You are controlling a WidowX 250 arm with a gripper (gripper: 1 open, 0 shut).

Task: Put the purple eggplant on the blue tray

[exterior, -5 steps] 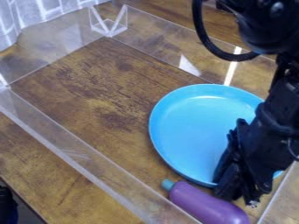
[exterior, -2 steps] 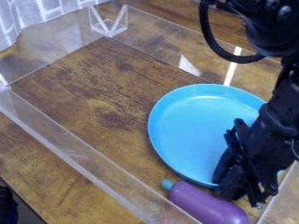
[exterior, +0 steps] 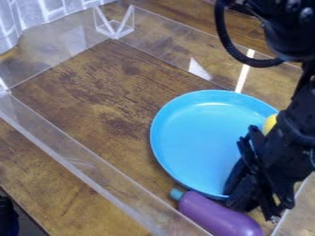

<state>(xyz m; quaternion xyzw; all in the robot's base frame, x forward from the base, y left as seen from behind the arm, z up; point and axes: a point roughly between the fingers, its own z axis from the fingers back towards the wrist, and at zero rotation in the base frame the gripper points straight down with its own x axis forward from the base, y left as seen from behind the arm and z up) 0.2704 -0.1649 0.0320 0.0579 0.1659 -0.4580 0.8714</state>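
Lying just beside gripper (exterior: 256, 198), near its tips: purple eggplant (exterior: 218, 215), w/ teal cap.

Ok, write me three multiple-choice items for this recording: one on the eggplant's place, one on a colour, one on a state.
1. Where is the eggplant?
A) In the middle of the tray
B) Outside the tray, by its near rim
C) Beyond the tray's far rim

2. What colour is the tray?
A) Green
B) White
C) Blue

3. How does the tray stand?
A) Flat, open side up
B) Upside down
C) Propped on its edge

Key:
1 B: the eggplant lies just below the rim in the picture, its body outside the tray.
2 C: the tray's whole visible surface is bright blue.
3 A: its inner face shows from above, with the raised rim around it.
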